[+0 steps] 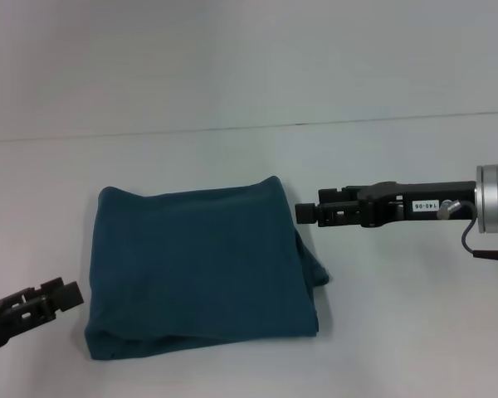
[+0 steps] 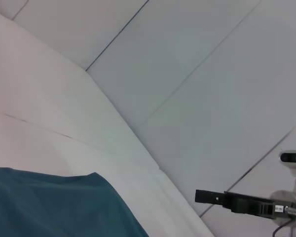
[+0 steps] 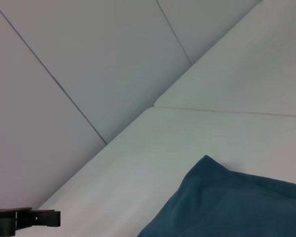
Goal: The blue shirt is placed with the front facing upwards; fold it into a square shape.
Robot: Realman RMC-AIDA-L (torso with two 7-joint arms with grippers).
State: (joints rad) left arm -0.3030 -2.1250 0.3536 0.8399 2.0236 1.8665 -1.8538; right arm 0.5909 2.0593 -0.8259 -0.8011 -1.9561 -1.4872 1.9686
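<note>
Already near-square: the blue shirt (image 1: 201,269) lies folded on the white table (image 1: 398,332), a little left of and below the centre of the head view, slightly wider than deep, no lettering or collar showing. Nearest to me, my left gripper (image 1: 66,295) sits at about 8 o'clock from the shirt, just off its left edge, tips pointing toward 2 o'clock at the cloth, apart from it and holding nothing; its fingers are spread. One rough spot: a lump of fabric (image 1: 314,267) bulges out past the right edge at roughly 3 o'clock, and the near hem looks a bit rolled. Farther back, my right gripper (image 1: 305,213) hovers at about 2 o'clock from the shirt, arm lying level and pointing toward 9 o'clock, tip just beside the far right corner, not touching as far as I can see; fingers are spread, empty. My judgement: the right gripper is nearer that bulge, so any tidy-up falls to it, reaching toward 6 o'clock. Wrist views show only a corner of the shirt (image 2: 54,207) and the other arm; under-layers are hidden. Beyond is a plain white wall (image 1: 249,58).
</note>
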